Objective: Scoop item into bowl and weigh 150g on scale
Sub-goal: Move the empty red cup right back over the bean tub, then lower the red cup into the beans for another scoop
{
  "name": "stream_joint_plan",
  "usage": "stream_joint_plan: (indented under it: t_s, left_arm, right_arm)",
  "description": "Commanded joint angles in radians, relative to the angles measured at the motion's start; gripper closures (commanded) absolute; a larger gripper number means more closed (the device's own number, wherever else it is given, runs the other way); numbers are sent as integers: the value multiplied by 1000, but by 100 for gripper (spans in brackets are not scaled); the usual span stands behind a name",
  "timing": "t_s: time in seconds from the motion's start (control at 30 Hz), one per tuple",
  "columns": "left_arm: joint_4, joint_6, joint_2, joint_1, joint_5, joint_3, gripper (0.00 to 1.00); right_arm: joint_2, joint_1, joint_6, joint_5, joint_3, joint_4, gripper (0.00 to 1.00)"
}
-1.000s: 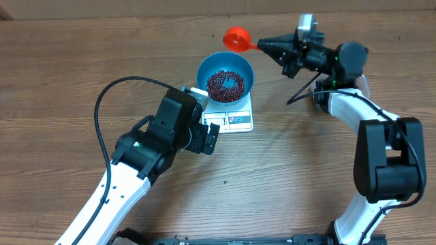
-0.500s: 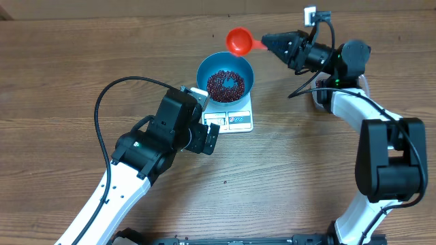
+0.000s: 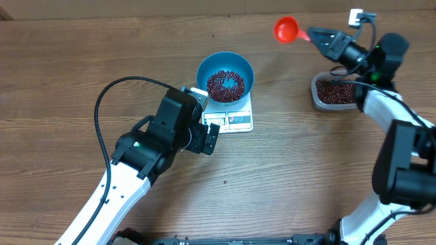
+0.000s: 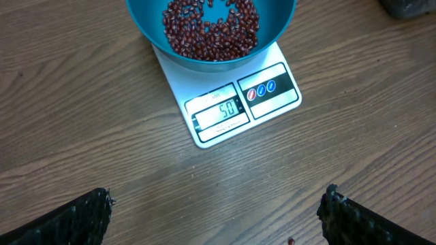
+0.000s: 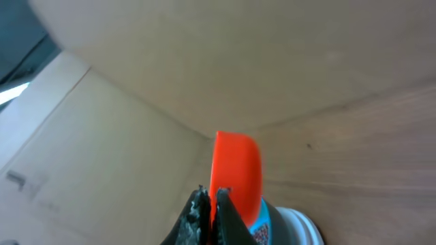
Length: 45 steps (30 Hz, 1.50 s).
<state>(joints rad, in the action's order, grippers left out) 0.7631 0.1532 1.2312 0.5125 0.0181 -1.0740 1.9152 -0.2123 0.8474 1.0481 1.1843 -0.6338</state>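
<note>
The left claw [image 4: 216, 216] hovers spread wide over the tabletop [image 3: 68, 82], just in front of the white scale [image 3: 240, 120], whose display [image 4: 219, 112] shows 50. On the scale sits the blue bowl [image 3: 203, 68] holding a heap of red-brown beans [image 3: 225, 84]. Far right, the right claw [image 3: 319, 34] pinches a red scoop [image 3: 286, 29] by its handle, beside a clear tub [image 3: 315, 92] of more beans

Bowl on the scale at mid-surface, tub off to the right.

The bowl [image 3: 225, 68] sits on the back part of the scale [image 3: 231, 118], with beans [image 3: 225, 83] in it. The left gripper [image 3: 208, 136] is at the scale's front left corner. Well apart to the right on the surface [image 3: 68, 75] stands a tub [image 3: 334, 92] holding more beans. Behind it and to its left, the right gripper [image 3: 315, 34] holds a scoop [image 3: 286, 30].
</note>
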Motion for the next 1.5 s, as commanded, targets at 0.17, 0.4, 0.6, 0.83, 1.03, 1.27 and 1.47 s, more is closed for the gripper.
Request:
stream_joint_plan:
  t_s: [0.17,0.4,0.6,0.83,1.03,1.27,1.47]
  left_arm:
    - [-4,-19,1,-2,-11,-24,0]
    - [-4,-19,1,-2,-11,-24,0]
    - [-4,-19,1,-2,-11,-24,0]
    - [-4,-19,1,-2,-11,-24,0]
    - [-4,-19,1,-2,-11,-24,0]
    - [-4,-19,1,-2,-11,-24,1]
    - [-4,-19,1,-2,-11,-24,0]
  right_arm:
    - [-194,-107,-325,-52,109,505,96]
    - [-340,-117,-581,-223,173,908,96]
    - [-431,-116,-793,-516,210,1233,96]
    - [-452,-116,-949,-730,210,1421,96]
    - [-428,-116,-1017,-842,209,1474,96]
    - [-366,-116,-1040,-895,209,1470,96]
    - [-298,-116,-1039,-864,209,1469,96]
